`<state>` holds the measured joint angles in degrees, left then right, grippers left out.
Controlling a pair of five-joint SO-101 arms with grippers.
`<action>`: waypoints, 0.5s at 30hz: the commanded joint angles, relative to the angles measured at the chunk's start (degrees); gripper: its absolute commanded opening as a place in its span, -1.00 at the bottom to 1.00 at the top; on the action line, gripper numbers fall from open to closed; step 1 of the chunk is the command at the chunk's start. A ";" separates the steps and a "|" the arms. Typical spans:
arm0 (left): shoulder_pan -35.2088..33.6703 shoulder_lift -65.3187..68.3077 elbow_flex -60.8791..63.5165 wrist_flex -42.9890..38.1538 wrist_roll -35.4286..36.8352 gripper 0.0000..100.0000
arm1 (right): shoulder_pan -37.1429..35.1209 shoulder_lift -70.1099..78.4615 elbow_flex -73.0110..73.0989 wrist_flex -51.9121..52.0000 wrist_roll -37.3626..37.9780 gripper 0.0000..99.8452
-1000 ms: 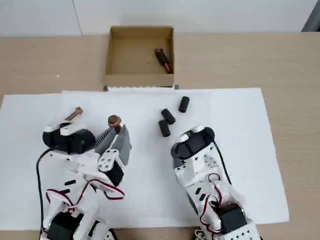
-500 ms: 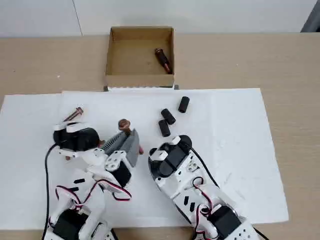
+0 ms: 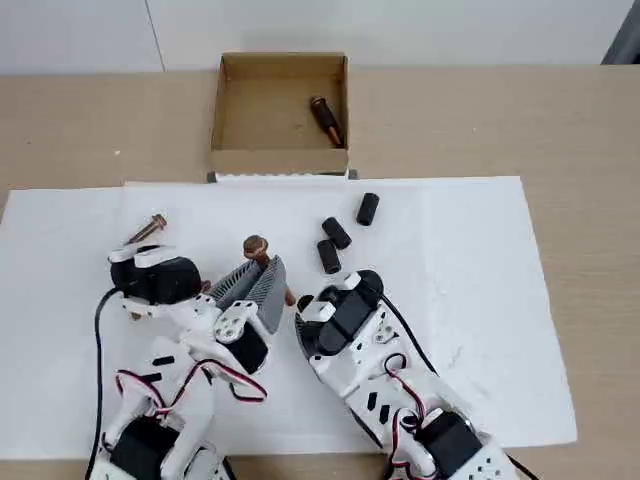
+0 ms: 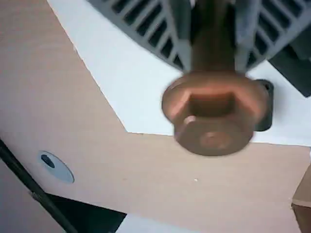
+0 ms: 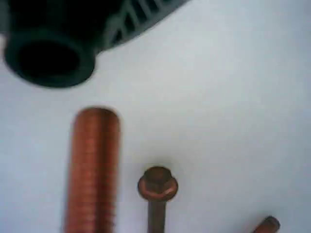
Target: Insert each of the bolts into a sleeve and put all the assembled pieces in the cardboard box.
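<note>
My left gripper is shut on a copper bolt, which it holds lifted over the white paper with the hex head pointing away from the arm. The bolt's threaded end sticks out toward my right gripper. That gripper is shut on a black sleeve, whose open bore sits just beside the threaded tip. Three more black sleeves lie on the paper beyond the grippers. A second bolt lies at the paper's left. The cardboard box holds one assembled piece.
White paper covers the near half of the wooden table, and the box stands just past its far edge. Two loose bolts show on the paper behind the held one. The paper's far right part is free.
The right arm has swung left with its sleeve, up to the left gripper. The left gripper has shifted a little right with its bolt, bringing the threaded end toward the sleeve.
</note>
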<state>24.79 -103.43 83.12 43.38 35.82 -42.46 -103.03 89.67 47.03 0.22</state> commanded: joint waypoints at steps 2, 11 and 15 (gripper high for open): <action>0.18 -0.79 2.07 -7.38 0.26 -0.99 | -0.66 -0.66 -1.85 -1.45 0.70 -0.99; 0.18 -0.70 2.95 -8.53 0.26 -0.99 | -0.66 -0.66 -1.85 -1.54 0.70 -0.99; 2.64 -0.70 3.74 -7.38 0.26 -0.99 | -0.66 -0.66 -1.76 -1.54 0.70 -0.99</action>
<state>26.11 -103.43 86.90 36.70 35.82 -42.46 -103.03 89.67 47.03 0.22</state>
